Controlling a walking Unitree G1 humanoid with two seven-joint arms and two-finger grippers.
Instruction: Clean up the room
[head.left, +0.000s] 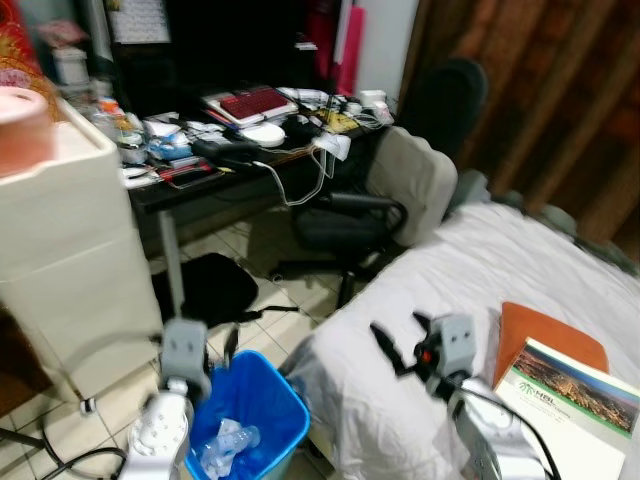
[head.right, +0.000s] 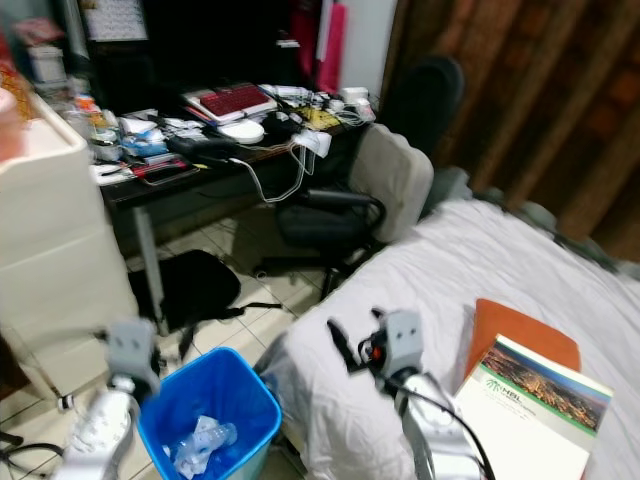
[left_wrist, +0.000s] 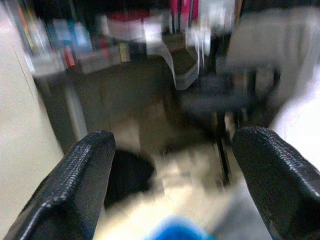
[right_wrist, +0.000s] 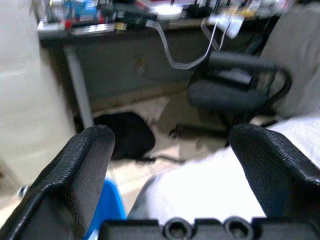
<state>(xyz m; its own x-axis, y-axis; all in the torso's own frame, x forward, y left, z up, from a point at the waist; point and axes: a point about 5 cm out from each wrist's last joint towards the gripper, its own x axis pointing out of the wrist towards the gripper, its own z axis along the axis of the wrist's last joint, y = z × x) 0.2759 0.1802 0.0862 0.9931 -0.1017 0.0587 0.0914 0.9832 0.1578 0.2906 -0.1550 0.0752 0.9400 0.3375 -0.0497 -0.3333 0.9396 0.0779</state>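
— How far along is the cleaning, going by what is lying around?

— I am judging it barely begun. The blue bin (head.left: 245, 405) at the lower left of the frame is holding a few crumpled plastic bottles (head.left: 226, 443), so some rubbish is already in. But the table (head.left: 205, 180) at the upper left is still carrying a heap of clutter, a black bag (head.left: 208, 287) is lying on the floor tiles below it, and a book (head.left: 570, 400) is resting on an orange folder (head.left: 545, 335) on the bed (head.left: 500, 260) at the lower right.

— And what are your arms doing?

— I am holding both raised in front of me. My left claw (head.left: 202, 345) is hanging just above the bin's far left rim, fingers spread wide and gripping nothing. My right claw (head.left: 400, 345) is hovering over the bed's white sheet at lower centre, also wide apart and empty, pointing toward the office chair (head.left: 375, 205)
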